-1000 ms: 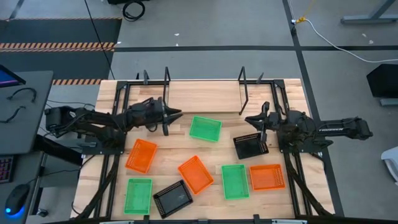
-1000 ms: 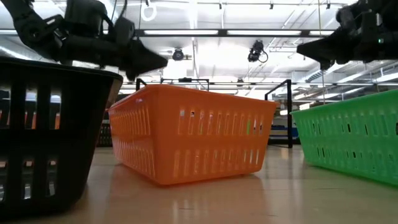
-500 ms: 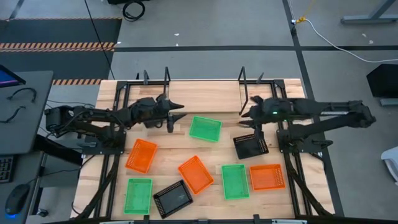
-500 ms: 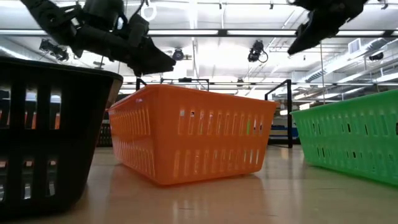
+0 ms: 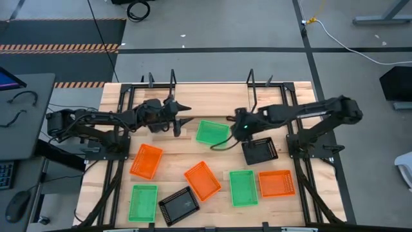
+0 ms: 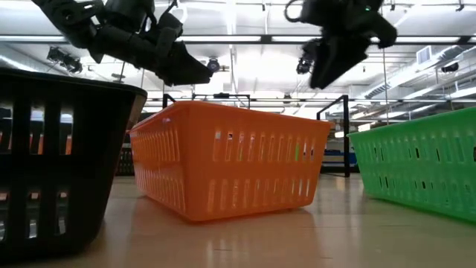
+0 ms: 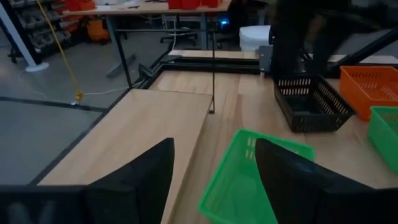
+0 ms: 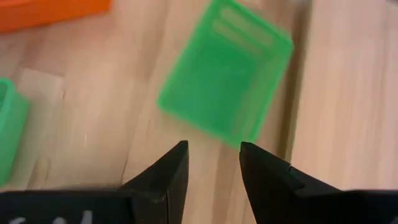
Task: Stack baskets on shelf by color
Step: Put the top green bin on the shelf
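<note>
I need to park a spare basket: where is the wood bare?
The shelf board is bare from rod to rod. The table's front half is crowded with baskets; the right gripper hovers beside the green basket nearest the shelf.

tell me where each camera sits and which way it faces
High view: above the table, looking straight down; both arms, left gripper, right gripper.
Low view: at tabletop height, looking across at an orange basket; both arms overhead.
Left wrist: looks past its open fingers at the green basket.
Right wrist: looks down past its open fingers.
Both wrist views and the high view share that green basket.
</note>
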Controlling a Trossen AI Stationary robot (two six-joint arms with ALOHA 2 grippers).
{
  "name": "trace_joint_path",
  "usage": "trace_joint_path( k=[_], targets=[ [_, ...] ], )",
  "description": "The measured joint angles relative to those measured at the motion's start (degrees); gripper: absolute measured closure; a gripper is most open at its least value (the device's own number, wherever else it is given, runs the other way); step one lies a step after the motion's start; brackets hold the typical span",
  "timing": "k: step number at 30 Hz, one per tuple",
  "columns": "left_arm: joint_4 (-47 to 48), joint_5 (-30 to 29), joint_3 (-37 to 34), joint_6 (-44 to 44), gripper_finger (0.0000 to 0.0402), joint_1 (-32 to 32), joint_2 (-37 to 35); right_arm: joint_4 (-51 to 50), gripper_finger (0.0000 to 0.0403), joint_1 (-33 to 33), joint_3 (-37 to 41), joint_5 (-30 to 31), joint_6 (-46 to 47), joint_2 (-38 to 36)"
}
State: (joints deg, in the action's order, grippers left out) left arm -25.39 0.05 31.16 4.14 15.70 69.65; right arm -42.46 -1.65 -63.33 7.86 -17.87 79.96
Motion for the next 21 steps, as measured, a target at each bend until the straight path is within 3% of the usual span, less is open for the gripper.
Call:
trace_joint_path(
  k=[8,21],
  targets=[
    [1.1,0.0,0.0,1.5,0.0169,-0.2,-3.5,0.0,0.0253,-1.5,-1.2,3.2,-10.7,10.9],
    [4.5,0.0,0.0,2.1,0.0173,-0.2,-6.1,4.9,0.0253,1.0,-1.3,5.2,-22.3,19.3]
  ],
)
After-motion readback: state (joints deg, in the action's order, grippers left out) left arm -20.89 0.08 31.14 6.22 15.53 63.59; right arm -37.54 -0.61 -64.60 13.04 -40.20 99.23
